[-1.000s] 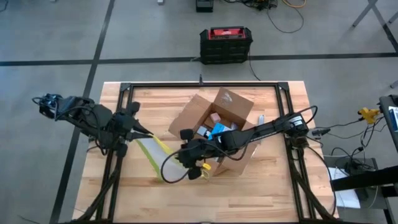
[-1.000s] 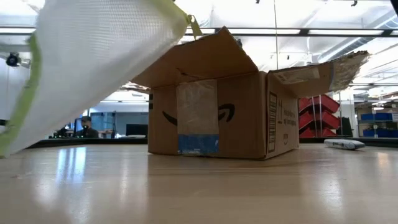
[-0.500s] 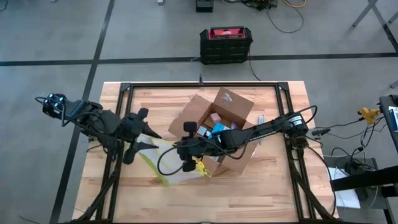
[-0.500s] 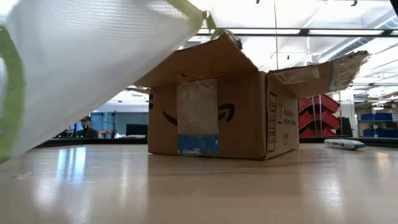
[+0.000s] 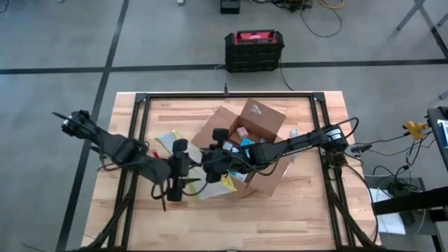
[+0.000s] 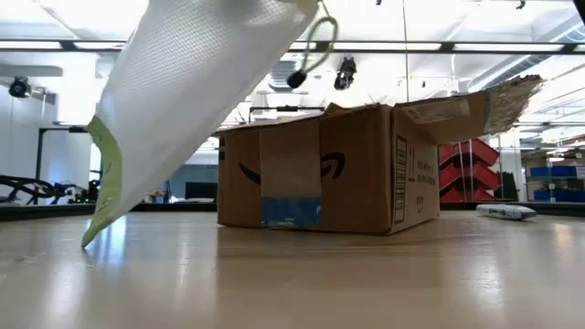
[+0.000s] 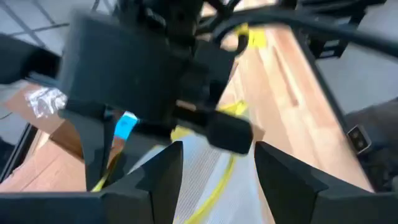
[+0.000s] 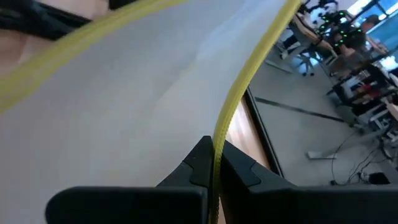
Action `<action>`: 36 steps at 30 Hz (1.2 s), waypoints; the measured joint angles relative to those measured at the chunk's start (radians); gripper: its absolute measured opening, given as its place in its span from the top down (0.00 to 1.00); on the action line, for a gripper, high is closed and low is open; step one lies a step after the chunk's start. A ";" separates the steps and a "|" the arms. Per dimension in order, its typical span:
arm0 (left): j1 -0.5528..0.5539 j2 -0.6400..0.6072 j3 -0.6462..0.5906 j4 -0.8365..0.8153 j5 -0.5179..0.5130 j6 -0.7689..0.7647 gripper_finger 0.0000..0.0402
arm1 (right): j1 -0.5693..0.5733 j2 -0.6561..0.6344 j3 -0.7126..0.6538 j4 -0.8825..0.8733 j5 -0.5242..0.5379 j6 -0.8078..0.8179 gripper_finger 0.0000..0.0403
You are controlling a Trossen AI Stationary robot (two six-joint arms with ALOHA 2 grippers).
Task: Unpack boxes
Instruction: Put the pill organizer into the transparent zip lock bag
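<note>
The right gripper (image 8: 214, 167) pinches the yellow edge of the clear pouch (image 6: 196, 87), lifted beside the cardboard box (image 5: 245, 140). The left gripper (image 7: 214, 171) faces it with fingers spread. The box sits mid-table, flaps open, skewed to the table edges. Only the low view shows its taped side.

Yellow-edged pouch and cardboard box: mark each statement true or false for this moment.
1. The right gripper is shut on the pouch's yellow edge. True.
2. The cardboard box has its flaps closed. False: the flaps stand open, with items visible inside.
3. The left gripper is open, facing the pouch. True.
4. The pouch lies flat on the table. False: it hangs raised above it.
5. A black and red case sits on the table. False: it is on the floor beyond it.
</note>
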 joint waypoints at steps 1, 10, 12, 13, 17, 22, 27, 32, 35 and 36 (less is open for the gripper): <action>0.000 0.012 0.004 -0.017 0.012 0.000 0.57 | -0.001 -0.004 0.000 -0.018 -0.022 0.011 1.00; 0.021 0.030 0.049 -0.184 -0.024 -0.011 0.58 | 0.003 -0.016 0.000 -0.064 -0.195 0.056 1.00; 0.036 0.030 0.047 -0.201 -0.005 -0.023 0.55 | 0.004 -0.016 0.000 -0.064 -0.195 0.054 1.00; 0.044 0.027 0.042 -0.198 0.020 -0.024 0.54 | 0.003 -0.016 0.000 -0.065 -0.195 0.054 1.00; 0.077 0.032 0.017 -0.201 0.180 -0.033 0.52 | -0.014 -0.016 0.000 -0.079 -0.198 0.033 1.00; 0.108 0.032 0.012 -0.213 0.258 -0.004 0.55 | -0.073 -0.025 0.000 -0.096 -0.240 0.026 1.00; 0.133 0.027 0.022 -0.320 0.298 -0.004 0.67 | -0.142 -0.043 0.000 -0.062 -0.266 0.075 1.00; 0.133 0.020 0.022 -0.377 0.308 -0.056 0.93 | -0.174 -0.045 0.002 -0.010 -0.321 0.079 1.00; 0.132 0.003 0.022 -0.371 0.292 -0.067 0.98 | -0.173 -0.040 0.002 -0.013 -0.358 0.072 1.00; 0.131 0.000 0.022 -0.368 0.282 -0.063 0.98 | -0.173 -0.038 0.002 -0.018 -0.372 0.070 1.00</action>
